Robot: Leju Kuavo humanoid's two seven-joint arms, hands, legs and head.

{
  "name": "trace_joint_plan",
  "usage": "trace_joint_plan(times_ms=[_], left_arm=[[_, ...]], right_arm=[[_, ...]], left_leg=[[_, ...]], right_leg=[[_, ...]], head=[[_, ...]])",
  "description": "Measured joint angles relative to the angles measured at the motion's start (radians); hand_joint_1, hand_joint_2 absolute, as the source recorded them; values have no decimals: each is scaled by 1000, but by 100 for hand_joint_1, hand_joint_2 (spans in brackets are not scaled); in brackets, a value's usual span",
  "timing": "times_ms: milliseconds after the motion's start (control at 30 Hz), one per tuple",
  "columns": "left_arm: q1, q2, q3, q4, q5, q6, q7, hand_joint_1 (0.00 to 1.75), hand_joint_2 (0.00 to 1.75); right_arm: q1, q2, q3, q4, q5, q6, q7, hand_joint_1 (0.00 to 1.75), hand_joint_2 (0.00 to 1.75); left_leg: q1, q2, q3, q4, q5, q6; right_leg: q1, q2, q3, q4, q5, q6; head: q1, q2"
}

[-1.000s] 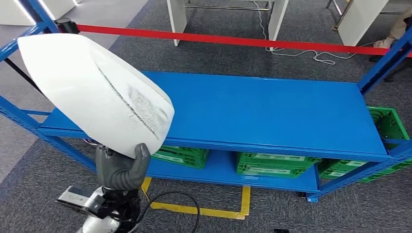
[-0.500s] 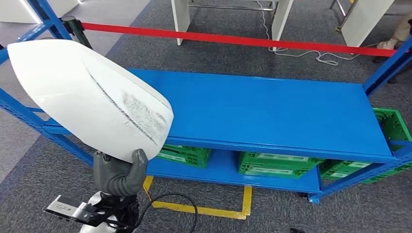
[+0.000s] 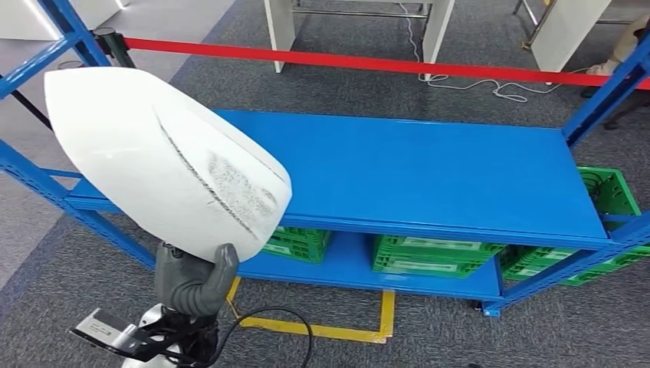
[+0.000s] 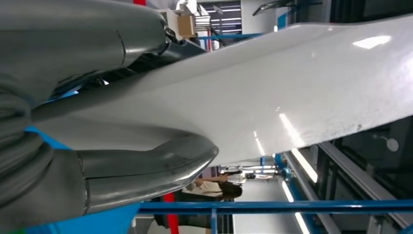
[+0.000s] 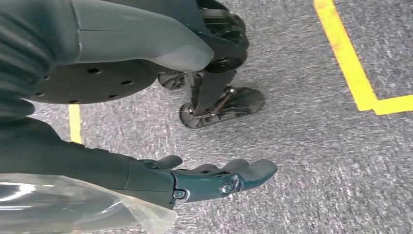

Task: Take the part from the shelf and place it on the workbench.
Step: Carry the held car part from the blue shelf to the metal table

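A large white curved shell part with a scuffed grey streak is raised in front of the blue shelf, over its left end. My left hand grips the part at its lower edge, thumb wrapped up over the rim. In the left wrist view the glossy white part runs between the thumb and the fingers above it. My right hand hangs over grey carpet with its fingers stretched out and nothing in it.
The blue shelf's top board is bare. Green crates sit on the lower level, another at the right end. A red barrier tape crosses behind. Yellow floor tape and a black cable lie below.
The whole view has shifted slightly, so the camera moved. The white part stays in my left hand and now sits a little more to the right in the picture.
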Motion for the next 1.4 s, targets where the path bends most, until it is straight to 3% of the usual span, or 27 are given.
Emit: trace_joint_plan(times_ms=[67,100,167,233,267,300,333,367,433,467,533,600,633,667,733,767,800,833,867,933,1000,1100,1167,1267,1300,1333,1400], left_arm=[[2,0,1,0,0,-3,0,175,175],[3,0,1,0,0,-5,0,175,175],[3,0,2,0,0,-7,0,175,175],[4,0,2,0,1,-8,0,175,175],[4,0,2,0,1,-8,0,175,175],[4,0,2,0,1,-9,0,175,175],[5,0,2,0,1,-9,0,175,175],[5,0,2,0,1,-9,0,175,175],[4,0,3,0,0,-8,0,175,175],[4,0,3,0,0,-8,0,175,175],[4,0,3,0,-2,-8,0,175,175],[5,0,3,0,-3,-7,0,175,175],[5,0,4,0,-3,-6,0,175,175],[6,0,4,0,-3,-5,0,175,175],[6,0,5,1,-3,-4,0,175,175],[6,0,5,2,-3,-3,0,175,175],[6,0,5,4,-3,-3,0,175,175],[6,0,5,5,-3,-2,0,175,175],[6,0,5,5,-3,-2,0,175,175],[6,0,5,6,-3,-2,0,175,175],[5,0,5,6,-3,-3,0,175,175],[3,-1,5,6,-3,-5,0,175,175],[0,-2,6,7,-3,-5,0,175,175],[-5,-2,6,11,-3,-5,0,175,175],[-5,-3,7,13,-2,-5,0,175,175],[-5,-3,7,14,-2,-5,0,175,175],[-5,-3,8,16,-1,-5,0,175,175]], right_arm=[[1,-1,-7,0,-4,2,-11,0,175],[2,-1,-11,0,-6,2,-15,0,175],[4,-1,-14,0,-6,2,-20,0,175],[4,-1,-16,0,-6,2,-23,0,175],[4,-1,-17,0,-6,2,-24,0,175],[4,-1,-18,0,-6,2,-24,0,175],[4,-1,-19,0,-6,2,-25,0,175],[4,-1,-20,0,-6,2,-26,0,175],[1,-1,-22,0,-6,3,-30,0,175],[-1,-1,-23,0,-6,3,-32,0,175],[-3,-1,-23,0,-7,5,-33,0,175],[-1,-1,-24,0,-8,7,-32,0,175],[0,-1,-25,0,-5,8,-27,0,175],[1,-1,-25,0,1,9,-22,0,175],[2,-1,-23,0,21,14,-11,0,175],[3,-1,-21,0,29,16,-8,0,175],[4,-1,-20,0,34,17,-5,0,175],[5,-1,-18,0,37,18,-4,0,175],[5,-1,-18,0,39,19,-3,0,175],[5,-1,-15,0,41,20,-2,0,175],[4,-1,-13,0,45,21,4,0,175],[3,-2,-7,0,56,25,19,0,175],[1,-2,0,0,65,25,23,0,175],[-4,-6,11,0,74,25,23,0,175],[-4,-8,14,0,77,25,22,0,175],[-4,-9,18,0,82,25,22,0,175],[-4,-11,27,0,91,25,25,0,175]], left_leg=[[-1,0,-8,-6,7,12],[-1,1,-14,-9,14,21],[1,5,-28,-14,31,37],[-3,7,-49,-13,46,44],[-6,8,-61,-13,55,46],[-8,9,-72,-12,63,46],[-11,10,-83,-11,72,46],[-13,10,-93,-11,80,45],[-15,9,-108,-9,95,40],[-16,9,-112,-8,103,36],[-16,11,-116,-9,116,25],[-13,10,-120,-8,116,14],[-11,9,-126,7,94,8],[-10,7,-137,39,57,2],[-5,6,-167,158,-40,-7],[-3,6,-179,220,-71,-10],[-1,6,-181,260,-81,-13],[1,6,-166,263,-71,-14],[3,6,-133,224,-46,-15],[5,6,-45,87,3,-12],[2,7,4,-5,14,-4],[2,1,2,-29,13,14],[4,-5,-3,-36,22,29],[2,-14,-16,-36,34,40],[0,-20,-20,-36,37,41],[-1,-27,-24,-35,39,40],[-3,-45,-26,-34,44,38]], right_leg=[[-2,-1,-8,0,7,13],[-3,-2,-15,8,-3,19],[-5,-1,-44,69,-62,26],[-5,-1,-85,193,-146,30],[-5,-1,-98,249,-170,31],[-5,-1,-98,277,-175,31],[-5,-1,-79,269,-159,29],[-5,-1,-40,222,-130,25],[-1,-1,68,69,-93,16],[1,0,109,8,-89,12],[7,1,135,-47,-97,6],[6,-1,120,-50,-87,-7],[5,-3,114,-52,-79,-15],[3,-5,106,-54,-69,-23],[3,-7,90,-53,-53,-29],[3,-7,84,-52,-45,-28],[3,-7,77,-51,-38,-27],[3,-6,72,-49,-32,-25],[2,-6,66,-46,-28,-23],[3,-6,57,-39,-25,-19],[6,-7,48,-32,-22,-11],[5,-15,36,-27,-19,6],[4,-13,12,17,-51,15],[3,-5,-77,210,-146,22],[3,-4,-97,257,-159,22],[3,-3,-98,264,-151,21],[3,10,-40,159,-89,14]], head=[[1,0],[1,0],[4,0],[6,0],[6,0],[6,0],[6,0],[6,0],[5,0],[5,0],[5,0],[6,0],[4,0],[3,0],[0,0],[-1,0],[-1,0],[-1,0],[-1,0],[-1,0],[0,0],[0,0],[3,0],[6,0],[6,0],[6,0],[6,0]])
